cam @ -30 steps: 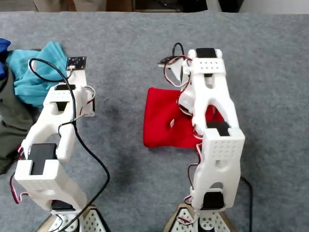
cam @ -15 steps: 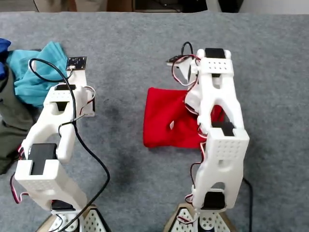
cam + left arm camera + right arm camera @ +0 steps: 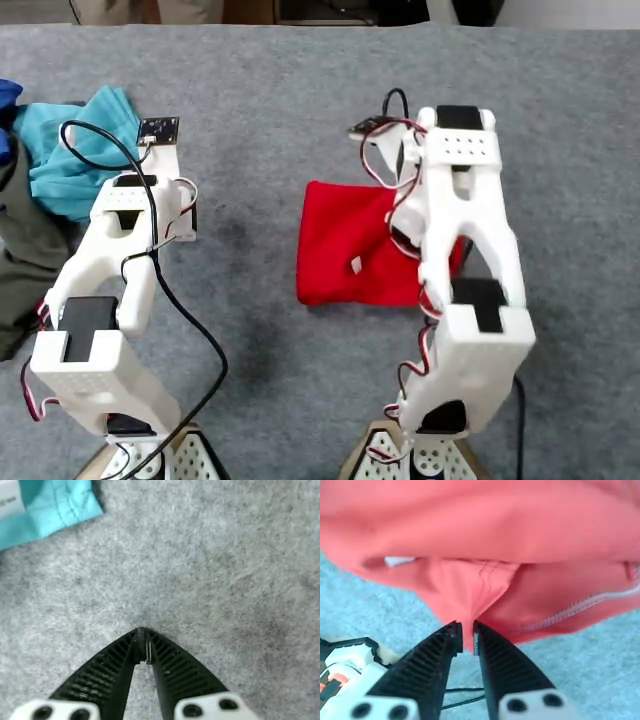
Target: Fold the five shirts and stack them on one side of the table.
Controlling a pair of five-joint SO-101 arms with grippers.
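**Right gripper pinches the red shirt, left gripper closed on nothing**

The red shirt (image 3: 345, 255) lies near the middle of the grey table (image 3: 260, 90), folded into a rough rectangle. In the high view its right part is hidden under the right arm (image 3: 465, 250), which stretches over it from the near edge. A small white label (image 3: 355, 265) shows on the cloth.

In the right wrist view the right gripper (image 3: 466, 630) has its two black ribbed fingers (image 3: 432, 660) drawn almost together on a pulled-up point of the red shirt (image 3: 480, 535). The fabric rises from the pinch in a taut peak, with seam stitching running up from it. A hemmed edge with pale stitching hangs to one side above the grey surface, and the white label (image 3: 399, 560) sits in a fold.

The left arm (image 3: 110, 270) stands well apart from the red shirt, on the left half of the table, with a black cable (image 3: 190, 320) looping over it. In the left wrist view the left gripper (image 3: 142, 642) has its jaws shut tip to tip with nothing between them, and its tips are at or just over the bare grey table cover (image 3: 225, 555).

A teal shirt (image 3: 75, 150) lies crumpled at the table's left side, and a corner of it (image 3: 45, 505) shows beyond the left gripper, not touching it. It rests against a dark olive garment (image 3: 20, 260) at the left edge, and a scrap of blue cloth (image 3: 8, 100) shows at the border beside them
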